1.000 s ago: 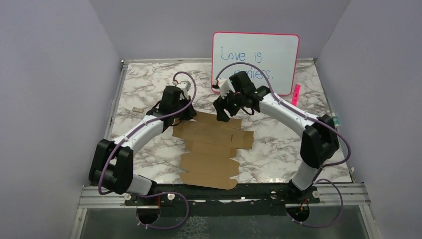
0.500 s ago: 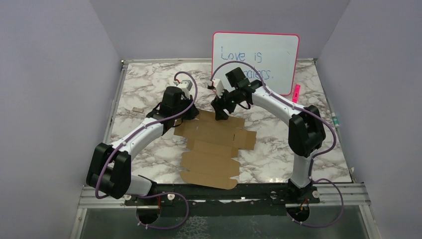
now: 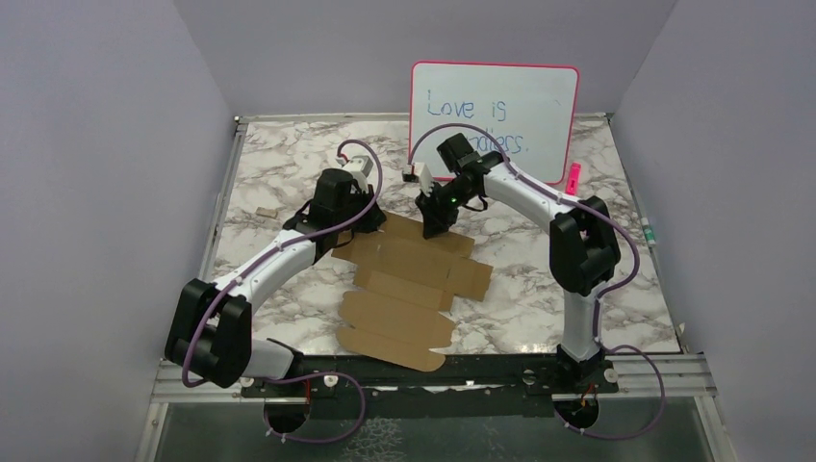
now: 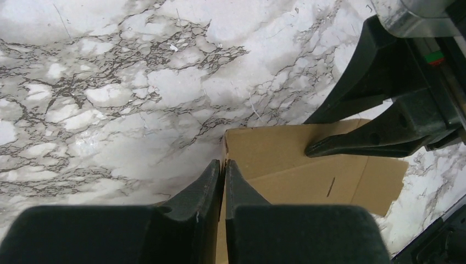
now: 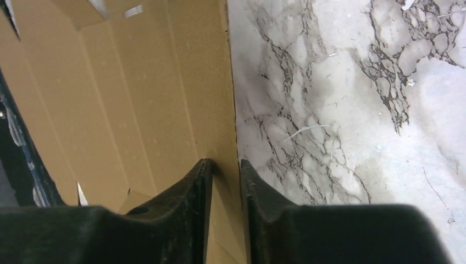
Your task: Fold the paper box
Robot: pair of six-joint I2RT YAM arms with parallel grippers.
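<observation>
The paper box [image 3: 409, 289] is a flat brown die-cut sheet with flaps and slits, lying on the marble table [image 3: 279, 164]. My left gripper [image 3: 358, 221] is at its far left corner. In the left wrist view the gripper [image 4: 224, 163] is shut on the sheet's edge [image 4: 286, 148]. My right gripper [image 3: 435, 223] is at the sheet's far edge. In the right wrist view the gripper [image 5: 226, 163] has its jaws nearly closed with the cardboard edge [image 5: 165, 99] between them. The right fingers [image 4: 373, 137] also show in the left wrist view.
A whiteboard [image 3: 495, 115] with blue writing leans on the back wall behind the right arm. A pink marker [image 3: 573, 183] lies at its right. A tiny cardboard scrap [image 3: 262, 211] lies near the table's left edge. Purple walls stand close on both sides.
The right arm has drawn its elbow in and turned its wrist. The sheet's near end has slid to the left. The left arm has hardly moved.
</observation>
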